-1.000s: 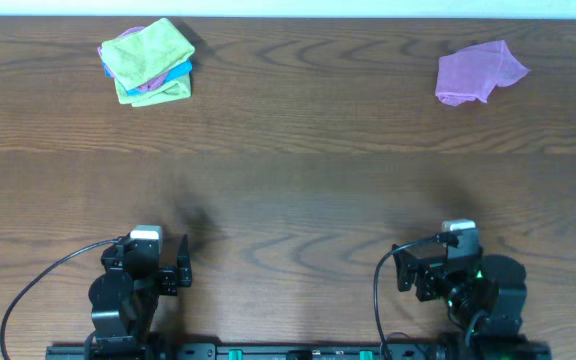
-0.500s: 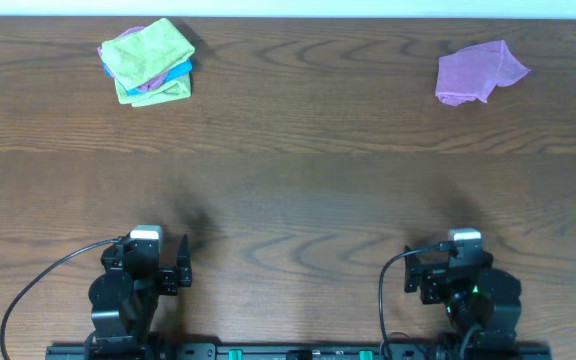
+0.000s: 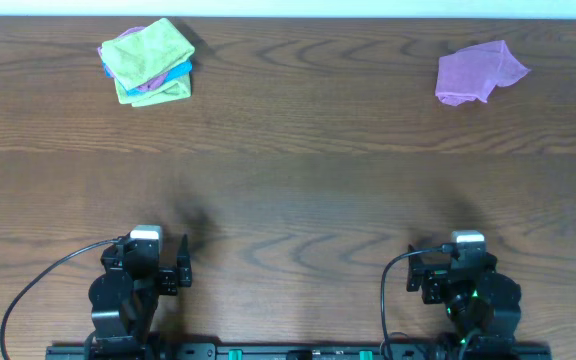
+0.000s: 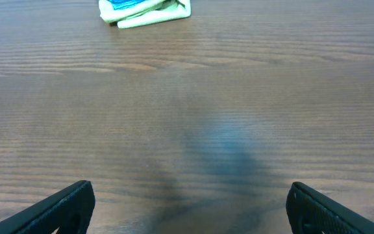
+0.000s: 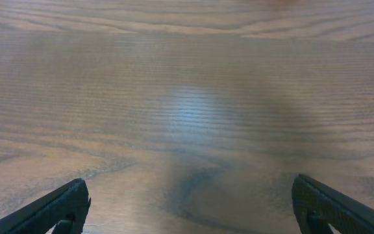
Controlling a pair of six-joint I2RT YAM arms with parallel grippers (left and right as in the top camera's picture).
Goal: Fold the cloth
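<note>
The purple cloth [image 3: 478, 72] lies crumpled near the far right corner of the table [image 3: 298, 180], well apart from both arms. A stack [image 3: 148, 63] of folded cloths sits near the far left corner. The left gripper [image 4: 190, 201] and right gripper [image 5: 190, 198] sit at the near edge, jaws spread wide, holding nothing.
</note>
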